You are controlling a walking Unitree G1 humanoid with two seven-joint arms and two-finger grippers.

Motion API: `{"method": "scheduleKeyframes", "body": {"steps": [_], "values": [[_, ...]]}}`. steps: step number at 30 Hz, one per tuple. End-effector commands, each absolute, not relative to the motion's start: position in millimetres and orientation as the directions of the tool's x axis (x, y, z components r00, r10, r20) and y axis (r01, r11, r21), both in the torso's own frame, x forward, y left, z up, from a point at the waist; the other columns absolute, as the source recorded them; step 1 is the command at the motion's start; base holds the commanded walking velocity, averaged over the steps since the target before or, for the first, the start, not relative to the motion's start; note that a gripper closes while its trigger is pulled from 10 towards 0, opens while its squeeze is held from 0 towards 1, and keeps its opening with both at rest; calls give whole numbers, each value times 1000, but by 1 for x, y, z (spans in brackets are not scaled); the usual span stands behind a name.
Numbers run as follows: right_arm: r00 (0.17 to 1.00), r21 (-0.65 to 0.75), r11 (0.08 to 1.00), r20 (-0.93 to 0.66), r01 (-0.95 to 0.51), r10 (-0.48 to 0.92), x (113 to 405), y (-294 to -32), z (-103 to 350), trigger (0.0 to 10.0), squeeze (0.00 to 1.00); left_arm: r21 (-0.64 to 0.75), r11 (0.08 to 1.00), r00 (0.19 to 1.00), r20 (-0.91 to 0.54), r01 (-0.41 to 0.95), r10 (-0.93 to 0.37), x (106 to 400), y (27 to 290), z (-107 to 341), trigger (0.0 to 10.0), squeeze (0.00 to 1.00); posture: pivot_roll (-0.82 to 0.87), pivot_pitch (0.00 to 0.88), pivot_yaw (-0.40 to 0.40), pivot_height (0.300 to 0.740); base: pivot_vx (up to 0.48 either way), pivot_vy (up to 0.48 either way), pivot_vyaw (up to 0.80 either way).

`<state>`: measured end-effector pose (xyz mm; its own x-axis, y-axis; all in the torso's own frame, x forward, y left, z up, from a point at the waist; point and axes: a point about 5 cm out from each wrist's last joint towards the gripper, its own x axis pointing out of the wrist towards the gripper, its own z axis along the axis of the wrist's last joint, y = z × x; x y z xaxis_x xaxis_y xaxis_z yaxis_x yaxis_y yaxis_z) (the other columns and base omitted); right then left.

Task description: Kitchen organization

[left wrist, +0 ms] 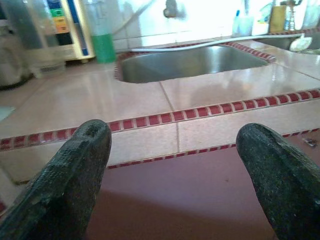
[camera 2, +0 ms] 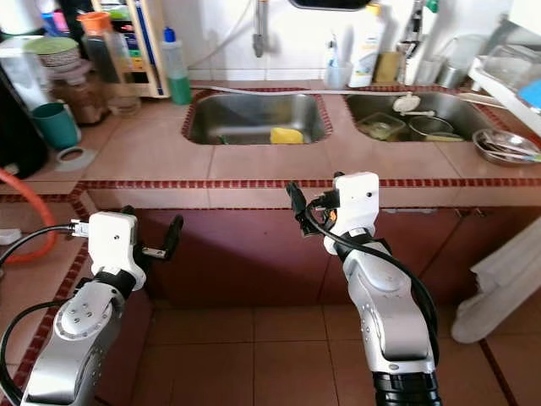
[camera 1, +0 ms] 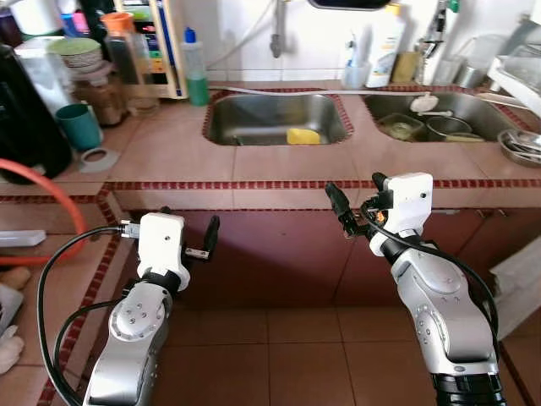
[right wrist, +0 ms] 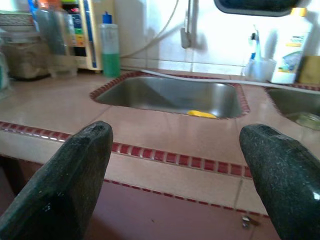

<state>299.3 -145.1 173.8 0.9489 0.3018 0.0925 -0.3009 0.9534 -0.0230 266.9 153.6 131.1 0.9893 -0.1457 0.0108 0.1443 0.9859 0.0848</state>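
Both grippers, left gripper [camera 1: 199, 241] and right gripper [camera 1: 355, 203], are held apart and empty before the surface [camera 1: 169, 156]; the yellow sponge [camera 1: 303, 136] in the sink [camera 1: 254, 127] is judged nearer the right.

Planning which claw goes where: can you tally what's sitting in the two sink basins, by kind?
Left basin:
Yellow sponge: 1

Right basin:
Clear container: 1
Metal pot: 1
White ladle: 1

Total: 4

Anything deeper in the right basin is hidden. Left claw and right claw are both open, in front of the counter.
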Motion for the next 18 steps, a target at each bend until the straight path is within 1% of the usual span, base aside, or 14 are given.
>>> {"method": "scheduleKeyframes", "body": {"steps": [1,9,12,18], "values": [[949,-26,954,96,-300,301,301,-145,177,10000,0,83,985,988,19,150,-152,268,154,134,10000,0,29,0,14,740,0,0,-788],[947,-30,952,101,-304,305,303,-145,179,10000,0,78,987,990,15,141,-143,267,153,132,10000,0,24,0,13,740,0,0,-795],[946,-31,952,106,-304,306,305,-145,181,10000,0,94,985,989,15,145,-147,268,153,132,10000,0,29,3,10,740,0,0,-788],[945,-30,951,107,-309,310,305,-143,182,10000,0,77,983,986,8,165,-167,266,152,131,10000,0,28,12,13,740,0,0,-790]]}}
